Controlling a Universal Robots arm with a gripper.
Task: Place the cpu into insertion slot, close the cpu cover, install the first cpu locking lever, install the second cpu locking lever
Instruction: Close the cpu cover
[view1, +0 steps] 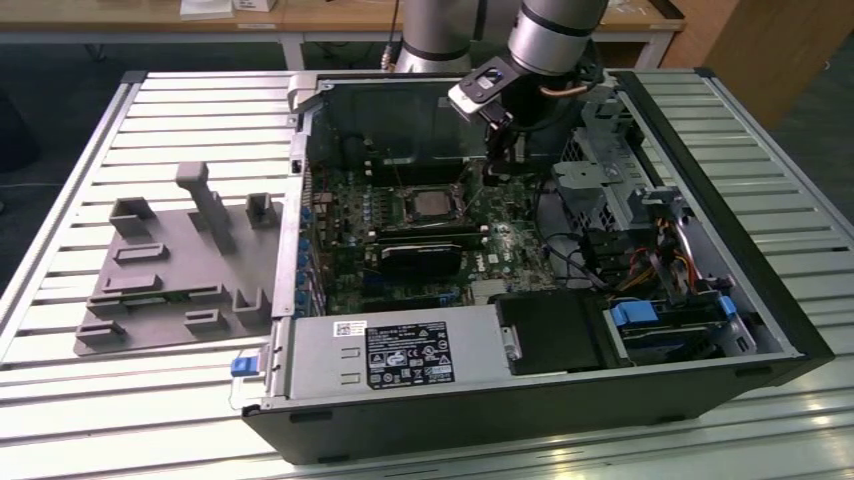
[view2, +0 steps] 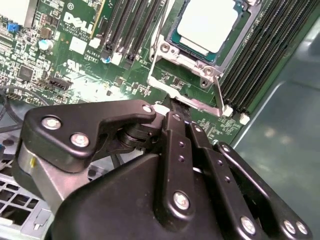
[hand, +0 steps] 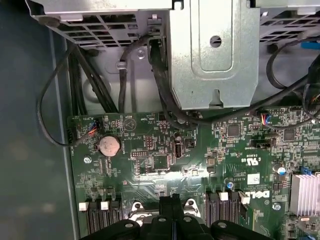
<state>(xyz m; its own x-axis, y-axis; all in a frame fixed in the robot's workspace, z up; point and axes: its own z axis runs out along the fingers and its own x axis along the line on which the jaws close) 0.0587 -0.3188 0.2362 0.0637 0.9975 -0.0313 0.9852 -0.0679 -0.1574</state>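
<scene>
The cpu is seated in its socket near the middle of the exterior view, with the cpu cover still standing open beside it. The gripper is held at the socket's edge, fingers pressed together, at the free edge of the open cover's metal frame. The closing of the cpu cover is judged to be in hand, and a steady push that does not slip off the frame seems called for.

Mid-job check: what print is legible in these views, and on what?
Motherboard: a white maker's logo, large and legible; the fine lettering around it is too small to read.
Supply label: too small to read.
Small white sticker on the motherboard: blurred.
</scene>
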